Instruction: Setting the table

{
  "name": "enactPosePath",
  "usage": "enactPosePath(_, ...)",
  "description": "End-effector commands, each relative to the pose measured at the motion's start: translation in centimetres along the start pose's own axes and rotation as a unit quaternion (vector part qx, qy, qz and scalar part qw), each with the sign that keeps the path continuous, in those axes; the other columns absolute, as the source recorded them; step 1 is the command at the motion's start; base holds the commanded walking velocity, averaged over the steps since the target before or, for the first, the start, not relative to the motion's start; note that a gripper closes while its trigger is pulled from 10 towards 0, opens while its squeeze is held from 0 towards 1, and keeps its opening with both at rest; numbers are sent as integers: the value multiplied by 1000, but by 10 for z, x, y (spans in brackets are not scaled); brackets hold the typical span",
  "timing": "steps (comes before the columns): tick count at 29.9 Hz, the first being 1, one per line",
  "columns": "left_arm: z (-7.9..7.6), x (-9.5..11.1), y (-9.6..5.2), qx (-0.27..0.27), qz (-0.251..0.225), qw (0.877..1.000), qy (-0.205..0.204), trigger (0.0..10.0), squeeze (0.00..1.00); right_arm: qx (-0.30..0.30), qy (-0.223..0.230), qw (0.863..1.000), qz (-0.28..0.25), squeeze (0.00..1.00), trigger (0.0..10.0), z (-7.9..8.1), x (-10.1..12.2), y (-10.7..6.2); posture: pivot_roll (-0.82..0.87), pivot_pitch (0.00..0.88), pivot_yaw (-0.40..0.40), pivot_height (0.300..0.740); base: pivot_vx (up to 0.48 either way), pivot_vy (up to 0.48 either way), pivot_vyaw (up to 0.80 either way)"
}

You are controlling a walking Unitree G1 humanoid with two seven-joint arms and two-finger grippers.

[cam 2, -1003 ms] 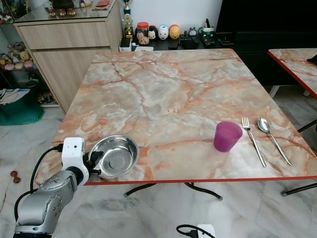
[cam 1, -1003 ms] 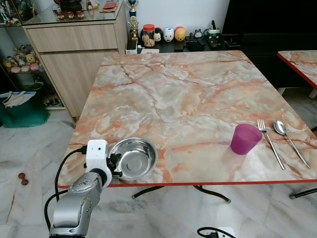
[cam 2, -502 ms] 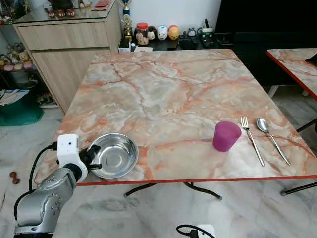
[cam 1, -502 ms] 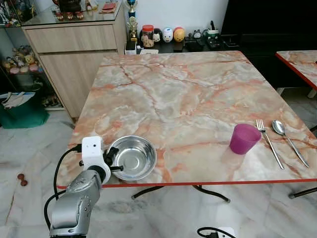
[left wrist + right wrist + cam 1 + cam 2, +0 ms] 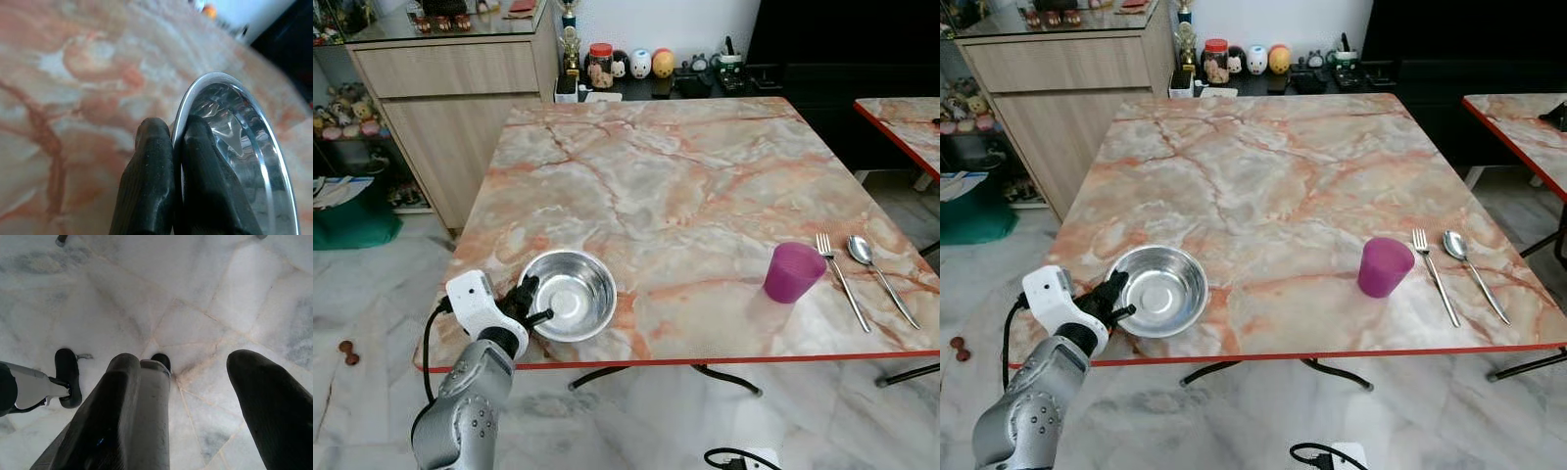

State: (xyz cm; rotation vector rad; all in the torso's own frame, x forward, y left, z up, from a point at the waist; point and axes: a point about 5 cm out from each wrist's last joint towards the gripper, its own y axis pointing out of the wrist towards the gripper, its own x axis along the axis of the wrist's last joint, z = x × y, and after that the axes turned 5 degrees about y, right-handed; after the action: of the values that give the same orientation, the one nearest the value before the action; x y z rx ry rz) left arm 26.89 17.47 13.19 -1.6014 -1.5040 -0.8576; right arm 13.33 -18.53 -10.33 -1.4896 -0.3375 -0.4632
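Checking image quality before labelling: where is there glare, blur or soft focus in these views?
Left eye view: sharp, evenly lit, bright glints inside the steel bowl. Left wrist view: table soft, left gripper on the rim close and slightly blurred. Right wrist view: floor sharp, right gripper fingers dark.

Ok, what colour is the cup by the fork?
Purple; the cup shows best in the left eye view, just left of the fork.

Shiny steel bowl [image 5: 570, 294] on a glossy marble-look table [image 5: 675, 186].
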Motion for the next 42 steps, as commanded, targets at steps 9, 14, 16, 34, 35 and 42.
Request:
enactPosePath(9, -26, 28, -2, -25, -96, 993, -68, 10000, 0, -3, -7, 1000, -2, 0, 10000, -2, 0, 0, 28, 0, -21, 740, 0, 0, 0)
enactPosePath(14, -32, 37, -6, -31, -119, 991, -52, 10000, 0, -2, -5, 1000, -4, 0, 10000, -3, 0, -1, 22, 0, -22, 740, 0, 0, 0)
enactPosePath(16, -39, 46, -7, -49, -140, 988, -39, 10000, 0, -3, -6, 1000, -4, 0, 10000, -3, 0, -1, 25, 0, -22, 740, 0, 0, 0)
enactPosePath(34, -38, 46, -5, -43, -140, 989, -28, 10000, 0, -1, -6, 1000, -3, 0, 10000, -1, -2, -1, 20, 0, -5, 740, 0, -470, 0)
enactPosePath(35, -38, 46, -5, -43, -140, 989, -28, 10000, 0, -1, -7, 1000, -3, 0, 10000, -1, -2, -1, 19, 0, -4, 740, 0, -480, 0)
enactPosePath(42, -38, 49, -4, -43, -143, 988, -26, 10000, 0, 1, -7, 1000, -3, 0, 10000, -1, -2, -1, 21, 0, -4, 740, 0, -476, 0)
